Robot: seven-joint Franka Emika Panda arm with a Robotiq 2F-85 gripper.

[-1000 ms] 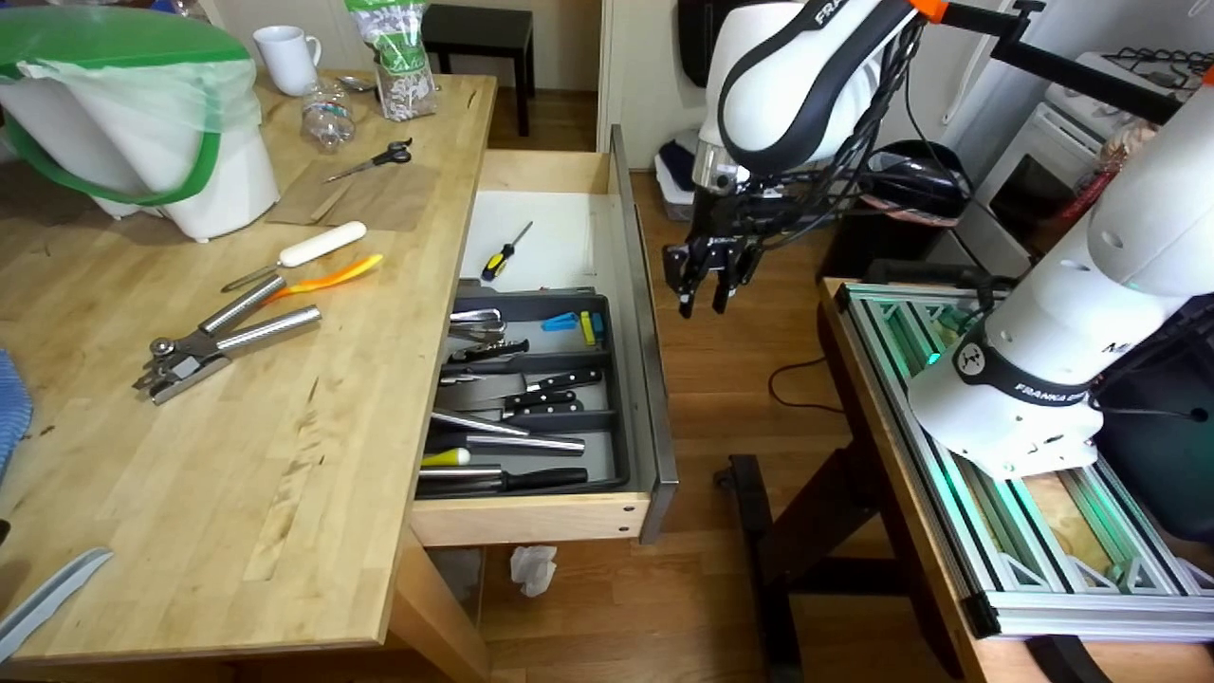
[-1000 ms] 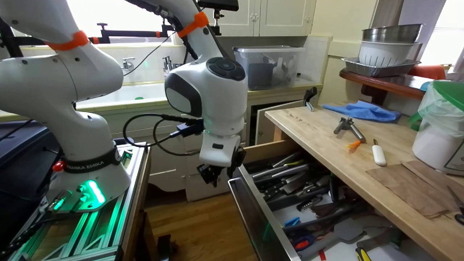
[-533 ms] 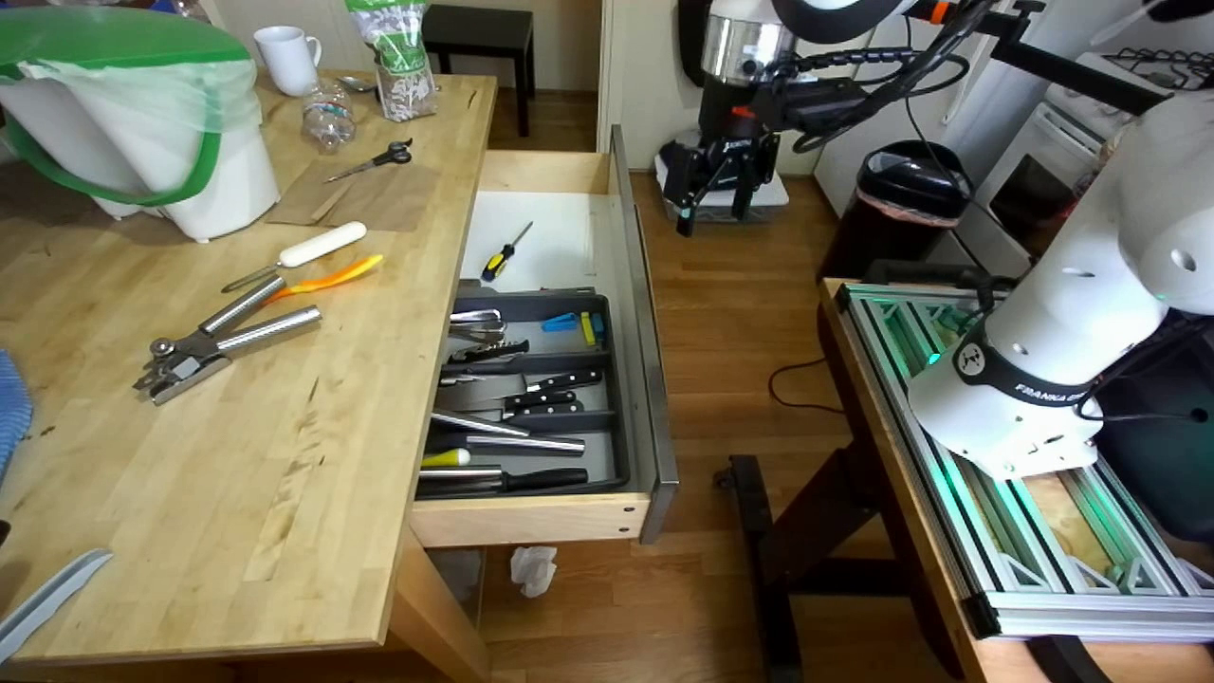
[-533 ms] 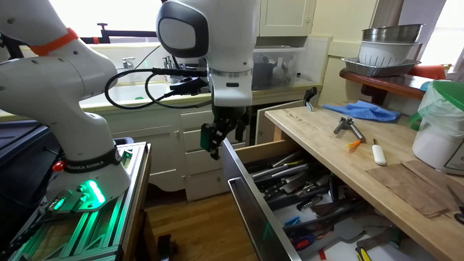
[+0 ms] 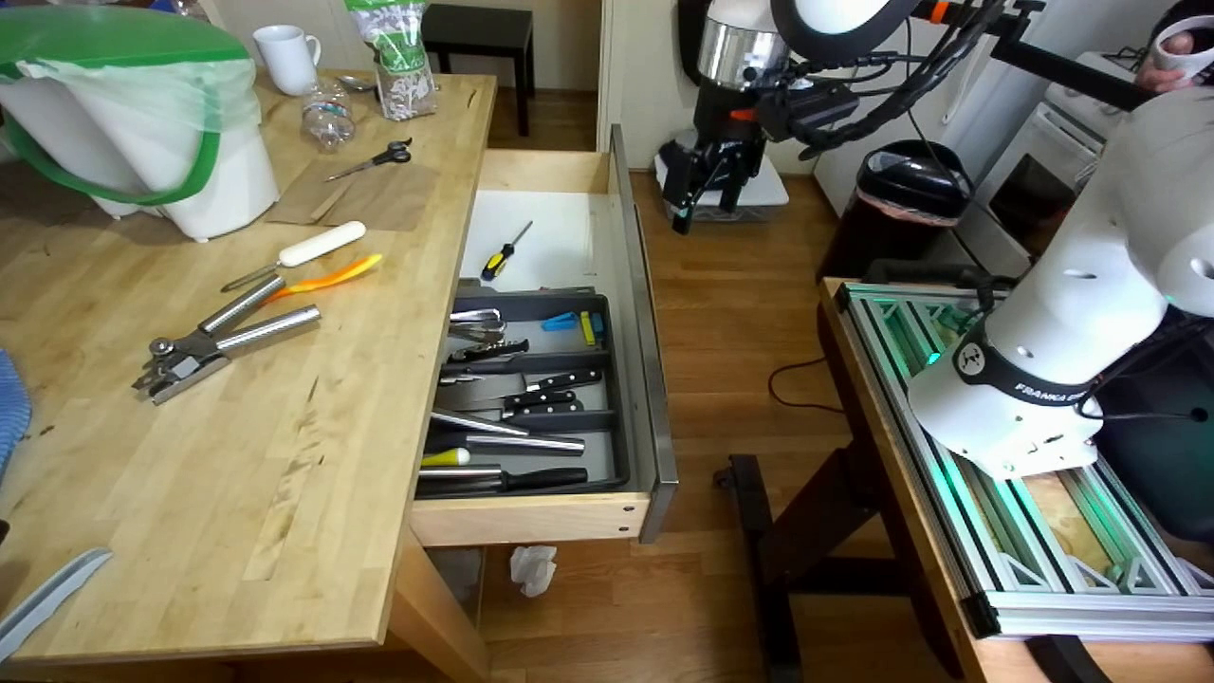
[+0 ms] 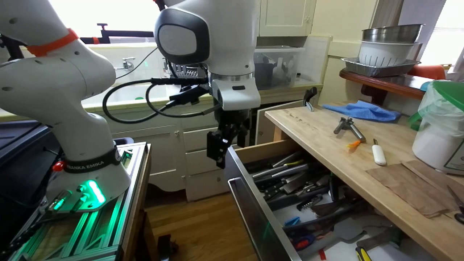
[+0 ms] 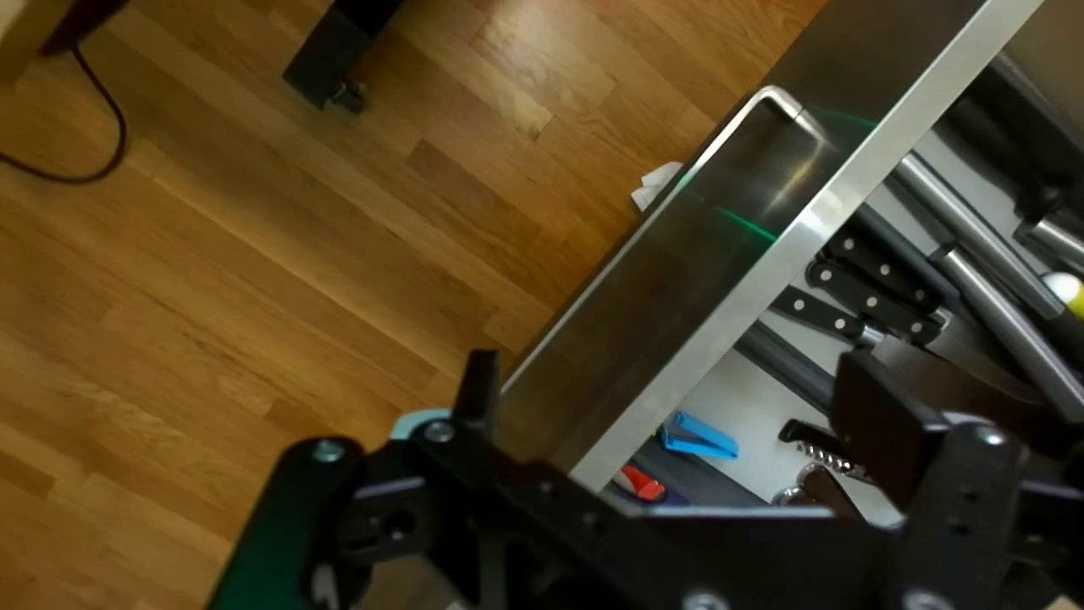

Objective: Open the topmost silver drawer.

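Wrist view: the claw (image 7: 669, 373) has its fingers (image 7: 885, 415) far apart and holds nothing. The silver drawer (image 7: 742, 307) sticks out from under the wooden table (image 5: 360, 455). It looks lower and nearer the table than the claw, its long front running the same way as the table's edge. It seems open already, so the claw may just need to go up, away from the table

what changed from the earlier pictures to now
The gripper rose and turned, then dipped slightly; it is open, with nothing taken or let go. A person's hand with a white object came into view at upper right in an exterior view. The drawer stayed open, its tools and the scissors on the table in place.
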